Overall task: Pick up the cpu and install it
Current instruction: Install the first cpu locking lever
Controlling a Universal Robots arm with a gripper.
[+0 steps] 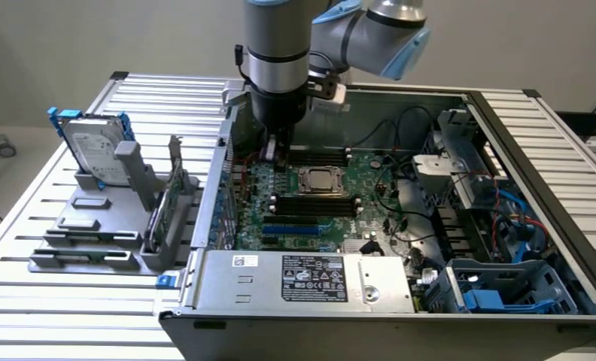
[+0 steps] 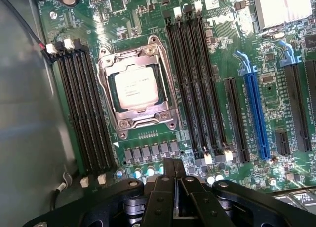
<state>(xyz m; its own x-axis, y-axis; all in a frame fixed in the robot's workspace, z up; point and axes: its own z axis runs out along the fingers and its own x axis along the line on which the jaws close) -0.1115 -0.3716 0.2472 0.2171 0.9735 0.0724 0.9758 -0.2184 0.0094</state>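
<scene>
Exterior view: arm reaches down into the open computer case [image 1: 539, 188] lying on a slatted table [image 1: 37, 301]. Gripper [image 1: 271, 150] hangs low over the green motherboard [image 1: 308, 218], toward the case's back wall, just beside the socket on the exterior view's left. The cpu [image 1: 319, 180] sits in the socket frame [image 1: 319, 191] mid-board, flat, metal top up. It looks already seated, so the placing part appears done. Hard drive [image 1: 89, 150] in its blue frame stands upright in a grey rack [image 1: 87, 226] outside the case, on the exterior view's left, well apart and not touched.

Wrist view: camera looks straight down at the board. The cpu [image 2: 136, 88] lies square inside the socket frame [image 2: 137, 84], pale rim showing all round, memory slots [image 2: 81, 113] flanking both sides. Gripper [image 2: 173, 175] fingers are pressed together with nothing between them: closed and empty. Fingertips are near the socket frame's edge but apart from the chip. Closed-tip pose likely suits poking at the retention frame rather than grasping.
</scene>
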